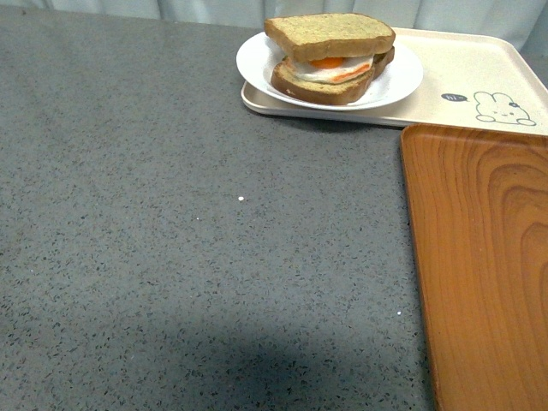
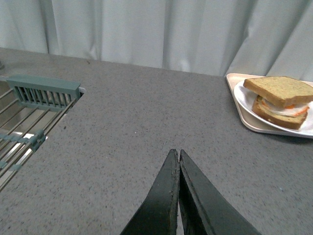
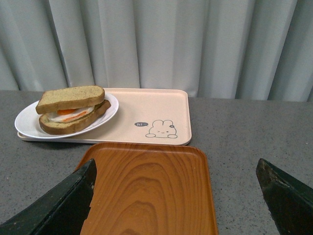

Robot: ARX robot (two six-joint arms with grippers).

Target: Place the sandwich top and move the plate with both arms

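Jaws first: left gripper (image 2: pixel 179 155) pressed shut, tips meeting, nothing between them; right gripper (image 3: pixel 176 188) spread wide, fingers far apart at either side of its view, holding nothing. Neither arm visible in the front view.

Top (image 1: pixel 330 34) already on the sandwich, lying flat over the egg (image 1: pixel 330 62) and the lower slice (image 1: pixel 321 88), slightly skewed against that slice. So first half judged done. Plate (image 1: pixel 402 81) sitting on the near-left corner of the rabbit tray (image 1: pixel 462 73), at about 12 o'clock in the front view, overhanging the tray's left edge a little. Both grippers well apart from it, none touching its rim. Move with both arms judged not yet begun; destination not shown, though a wooden tray (image 1: pixel 484 265) lies bare at 3 to 5 o'clock, just beside the rabbit tray.

Surface: grey speckled counter (image 1: pixel 197 257), matte, a few white crumbs near the centre, soft shadow at 6 o'clock. Wire rack (image 2: pixel 29 122) with a green plastic piece at 9 o'clock in the left wrist view, set into or beside the counter; cannot tell which.

Room: pale pleated curtain (image 3: pixel 156 44) hanging behind the counter's far edge, nothing else visible.
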